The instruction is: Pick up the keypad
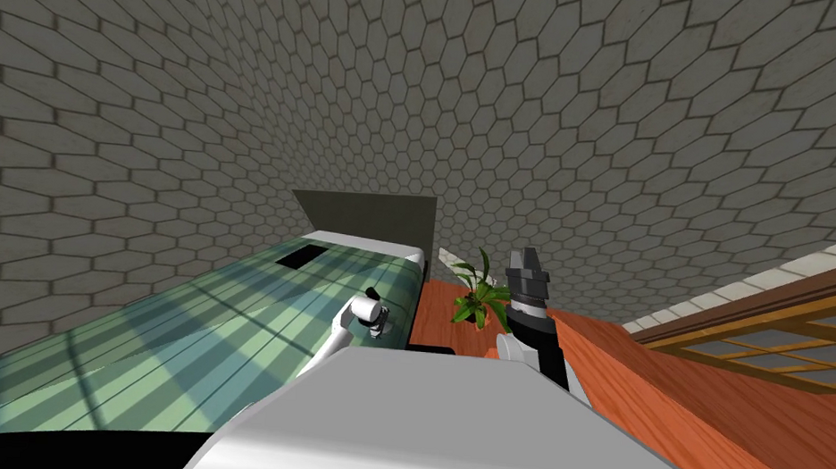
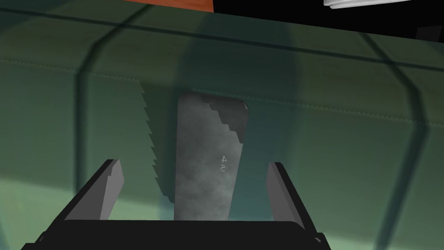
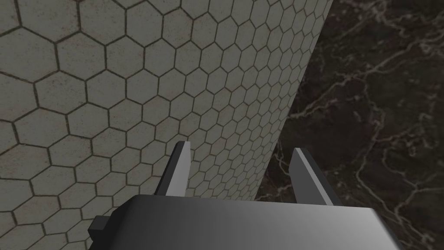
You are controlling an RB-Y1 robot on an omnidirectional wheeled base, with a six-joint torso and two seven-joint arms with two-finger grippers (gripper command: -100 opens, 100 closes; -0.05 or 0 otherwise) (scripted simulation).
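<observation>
- While the left gripper [image 2: 194,162] hangs over the bed [image 1: 224,324], its two fingers stand wide apart, closed on nothing.
- Between those fingers lies the keypad [image 2: 208,173], a long, mottled grey slab with rounded far corners and small pale digits on its face.
- It rests flat on the bed's green checked cover [image 2: 347,165], with a gap of cover on each side, so neither finger touches it. Its near end is hidden behind the gripper's dark body.
- In the head view the left gripper [image 1: 381,318] sits near the bed's side edge, closer to the dark headboard [image 1: 364,214] than to the foot.
- Off that same side of the bed, the right gripper [image 1: 525,255] is raised just beside a potted plant [image 1: 477,298] on the orange floor [image 1: 668,384].
- In its wrist view the right gripper [image 3: 241,146] is likewise spread wide and empty.
</observation>
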